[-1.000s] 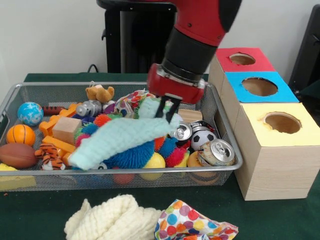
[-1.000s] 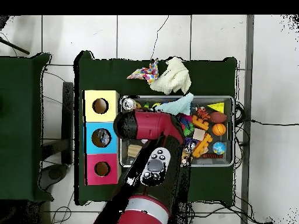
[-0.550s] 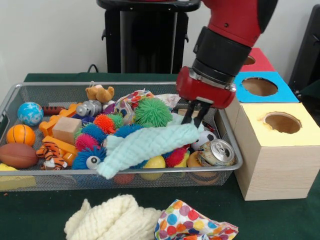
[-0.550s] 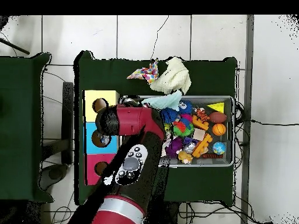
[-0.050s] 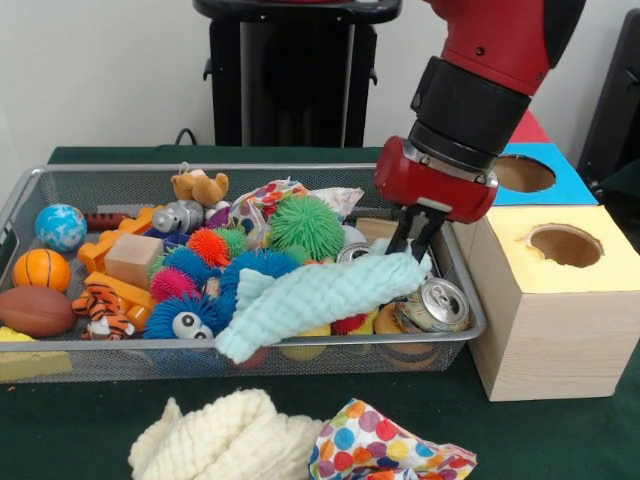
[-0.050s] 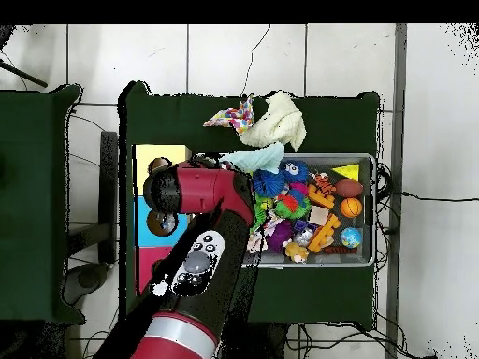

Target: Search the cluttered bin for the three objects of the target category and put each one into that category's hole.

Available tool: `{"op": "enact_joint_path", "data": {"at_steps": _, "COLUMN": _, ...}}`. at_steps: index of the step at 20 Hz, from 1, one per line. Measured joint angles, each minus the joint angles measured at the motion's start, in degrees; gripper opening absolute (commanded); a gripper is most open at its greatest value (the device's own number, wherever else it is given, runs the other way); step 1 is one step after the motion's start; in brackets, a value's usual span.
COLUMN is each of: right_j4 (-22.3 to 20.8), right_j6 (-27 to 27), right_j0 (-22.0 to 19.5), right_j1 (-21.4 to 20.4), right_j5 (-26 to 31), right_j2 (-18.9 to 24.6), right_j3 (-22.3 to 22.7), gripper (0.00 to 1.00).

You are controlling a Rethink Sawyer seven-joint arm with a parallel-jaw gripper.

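Note:
My gripper (image 5: 412,243) is shut on a pale mint cloth (image 5: 320,299), which hangs over the right half of the wire bin (image 5: 60,180) and trails toward its front rim. In the overhead view the mint cloth (image 6: 260,157) pokes out beyond the red arm (image 6: 201,196), which hides the gripper itself. Three wooden boxes stand at the right of the bin: a yellow-topped one (image 5: 600,275) nearest, a blue-topped one (image 5: 560,185) behind it and a red-topped one, mostly hidden by the arm. A cream knitted cloth (image 5: 225,435) and a polka-dot cloth (image 5: 385,450) lie on the table before the bin.
The bin holds several spiky balls (image 5: 305,222), drink cans (image 5: 435,305), a basketball (image 5: 40,268), a football (image 5: 32,310), a globe ball (image 5: 60,226), a teddy bear (image 5: 200,186), a toy tiger (image 5: 100,310) and orange blocks (image 5: 100,250). Another patterned cloth (image 5: 265,197) lies among them.
The gripper has carried the mint cloth rightward, from the bin's middle toward the boxes. The green spiky ball underneath has come into view.

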Motion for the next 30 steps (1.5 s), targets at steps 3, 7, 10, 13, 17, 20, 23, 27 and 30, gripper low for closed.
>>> {"op": "enact_joint_path", "data": {"at_steps": 3, "right_j4": 1.6, "right_j6": 0.2, "right_j0": -0.3, "right_j1": 0.0, "right_j5": -0.3, "right_j2": 0.0, "right_j3": 0.7, "gripper": 1.0}}
{"op": "enact_joint_path", "data": {"at_steps": 7, "right_j4": 2.0, "right_j6": 0.2, "right_j0": -0.9, "right_j1": -0.2, "right_j5": -1.3, "right_j2": 0.0, "right_j3": 1.4, "gripper": 1.0}}
{"op": "enact_joint_path", "data": {"at_steps": 10, "right_j4": 2.0, "right_j6": 0.2, "right_j0": -2.6, "right_j1": -0.5, "right_j5": -3.6, "right_j2": 0.3, "right_j3": 1.9, "gripper": 1.0}}
{"op": "enact_joint_path", "data": {"at_steps": 13, "right_j4": 2.0, "right_j6": 0.2, "right_j0": -5.3, "right_j1": -1.3, "right_j5": -6.3, "right_j2": 1.3, "right_j3": 2.9, "gripper": 1.0}}
{"op": "enact_joint_path", "data": {"at_steps": 17, "right_j4": 2.0, "right_j6": 0.2, "right_j0": -8.5, "right_j1": -2.2, "right_j5": -8.6, "right_j2": 2.6, "right_j3": 4.0, "gripper": 1.0}}
{"op": "enact_joint_path", "data": {"at_steps": 20, "right_j4": 2.0, "right_j6": 0.2, "right_j0": -10.8, "right_j1": -2.8, "right_j5": -9.7, "right_j2": 3.7, "right_j3": 4.9, "gripper": 1.0}}
{"op": "enact_joint_path", "data": {"at_steps": 23, "right_j4": 2.0, "right_j6": 0.2, "right_j0": -12.9, "right_j1": -3.4, "right_j5": -10.6, "right_j2": 5.1, "right_j3": 5.7, "gripper": 1.0}}
{"op": "enact_joint_path", "data": {"at_steps": 27, "right_j4": 2.0, "right_j6": 0.2, "right_j0": -14.5, "right_j1": -3.9, "right_j5": -10.9, "right_j2": 6.6, "right_j3": 6.8, "gripper": 1.0}}
{"op": "enact_joint_path", "data": {"at_steps": 30, "right_j4": 1.5, "right_j6": 0.2, "right_j0": -14.8, "right_j1": -4.3, "right_j5": -10.9, "right_j2": 7.5, "right_j3": 7.4, "gripper": 1.0}}
